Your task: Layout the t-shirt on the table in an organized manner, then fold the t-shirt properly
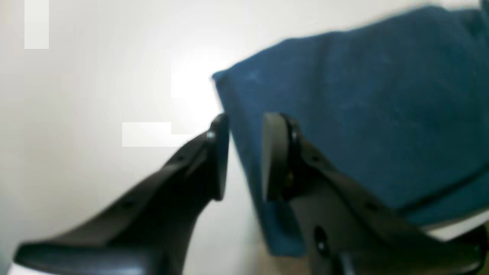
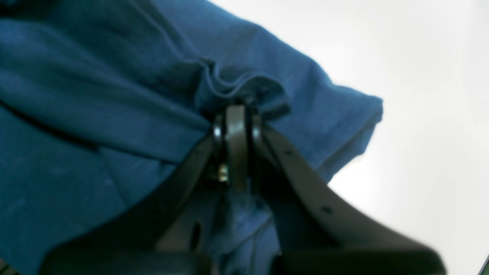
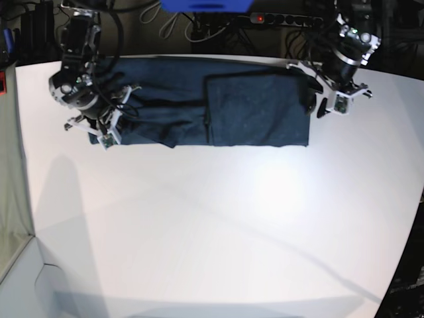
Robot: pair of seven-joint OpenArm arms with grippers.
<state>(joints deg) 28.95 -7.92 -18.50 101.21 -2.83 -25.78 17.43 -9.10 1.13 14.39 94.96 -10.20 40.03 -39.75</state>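
Observation:
The dark blue t-shirt (image 3: 252, 109) lies as a long folded strip along the far side of the white table (image 3: 212, 225), with a doubled panel on its right half. At the strip's left end my right gripper (image 3: 108, 129) is shut on a bunched fold of the t-shirt (image 2: 95, 95); in the right wrist view the right gripper (image 2: 236, 110) pinches the puckered cloth. My left gripper (image 3: 318, 103) stands at the strip's right end. In the left wrist view the left gripper (image 1: 247, 124) is open astride the edge of the t-shirt (image 1: 363, 107), one finger over cloth, the other over bare table.
Behind the table's far edge lie a power strip (image 3: 278, 18), cables and a blue object (image 3: 205, 5). The table's curved edge (image 3: 414, 218) runs down the right side. A grey surface (image 3: 13, 199) borders the table on the left.

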